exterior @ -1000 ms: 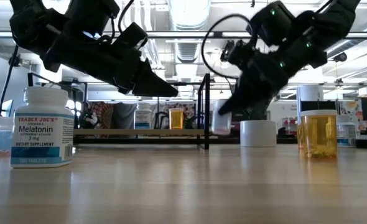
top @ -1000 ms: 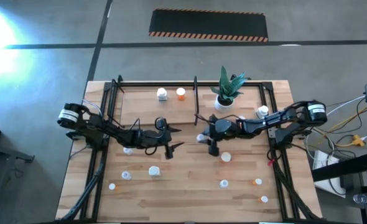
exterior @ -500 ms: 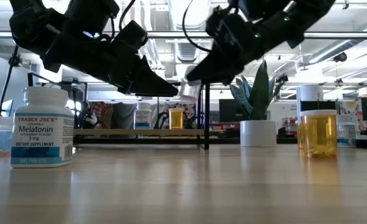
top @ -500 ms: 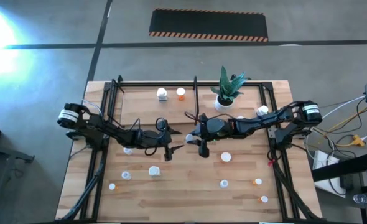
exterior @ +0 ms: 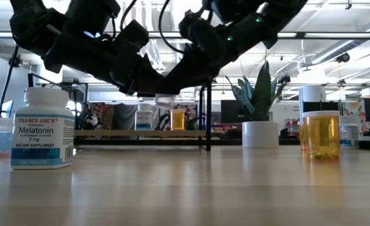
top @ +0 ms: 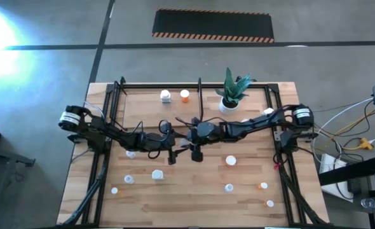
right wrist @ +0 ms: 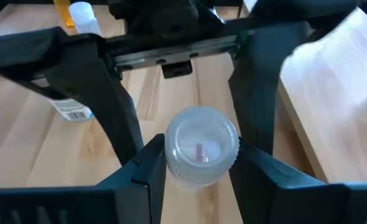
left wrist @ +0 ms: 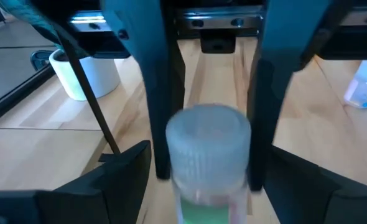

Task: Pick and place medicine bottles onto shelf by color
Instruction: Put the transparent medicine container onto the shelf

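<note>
My right gripper [top: 192,141] is shut on a small white-capped medicine bottle [right wrist: 201,146] and holds it in the air over mid-table. My left gripper [top: 180,142] is open and meets it there. In the left wrist view its fingers stand on either side of the same bottle [left wrist: 208,149] without closing. The bottle also shows in the low view [exterior: 166,99]. The shelf [top: 143,103] lies at the back with a divider bar [top: 200,95]; a white bottle [top: 166,96] and an orange bottle [top: 185,95] stand on it.
A white pot with a green plant [top: 229,100] stands right of the divider. Several small bottles dot the front of the table, such as a white one [top: 157,175] and another [top: 231,160]. A Melatonin bottle [exterior: 42,129] and an orange bottle [exterior: 321,135] stand near the low camera.
My right gripper has carried the white bottle up and to the left, into the open left gripper's fingers. The left arm has hardly moved.
</note>
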Controlling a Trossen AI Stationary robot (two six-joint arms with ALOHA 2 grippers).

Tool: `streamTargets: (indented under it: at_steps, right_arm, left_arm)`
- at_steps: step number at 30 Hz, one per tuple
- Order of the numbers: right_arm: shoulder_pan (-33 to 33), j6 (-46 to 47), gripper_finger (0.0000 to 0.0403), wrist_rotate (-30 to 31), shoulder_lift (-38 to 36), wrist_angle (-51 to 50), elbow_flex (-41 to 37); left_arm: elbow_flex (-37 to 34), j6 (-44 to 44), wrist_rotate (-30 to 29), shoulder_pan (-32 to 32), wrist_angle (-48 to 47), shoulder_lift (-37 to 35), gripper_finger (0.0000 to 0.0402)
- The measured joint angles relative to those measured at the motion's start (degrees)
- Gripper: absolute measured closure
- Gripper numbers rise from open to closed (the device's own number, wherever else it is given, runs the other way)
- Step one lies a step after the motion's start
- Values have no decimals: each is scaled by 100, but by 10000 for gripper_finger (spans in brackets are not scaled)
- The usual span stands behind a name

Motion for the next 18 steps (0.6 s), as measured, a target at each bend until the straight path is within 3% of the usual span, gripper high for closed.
streamTargets:
  at_steps: [9, 18]
  right_arm:
    - [0, -55, 267, -16, 17, -397, 245]
    - [0, -33, 268, -15, -85, -334, 142]
  left_arm:
    - [13, 34, -11, -2, -175, -9, 204]
    - [30, 55, -11, 0, -154, -15, 203]
